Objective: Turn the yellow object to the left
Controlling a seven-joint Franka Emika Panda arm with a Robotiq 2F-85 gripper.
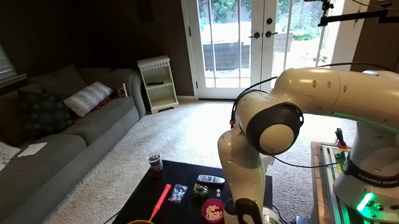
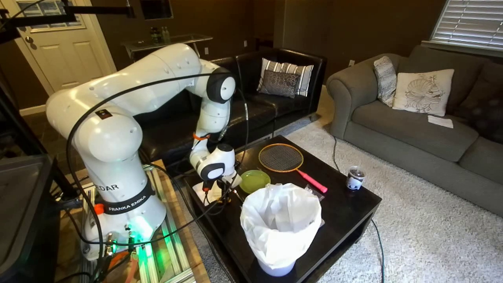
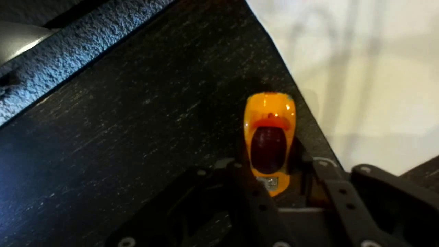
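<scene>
Two jaws flanking one yellow object (image 3: 270, 140), whether gripped hard to judge, one dark table (image 3: 154, 120)

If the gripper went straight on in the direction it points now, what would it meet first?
Probably the yellow object, in line with the gripper; if its jaws straddle it, the dark table underneath. The wrist view leaves depth unclear, so I cannot tell whether they touch.

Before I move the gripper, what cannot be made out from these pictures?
Wrist view: the gripper covers part of the yellow toy car; whether they touch is too dark to tell.
In an exterior view: contents of the plastic bag, too small to identify.
In an exterior view: inner floor of the trash bin, hidden by its white liner.
</scene>
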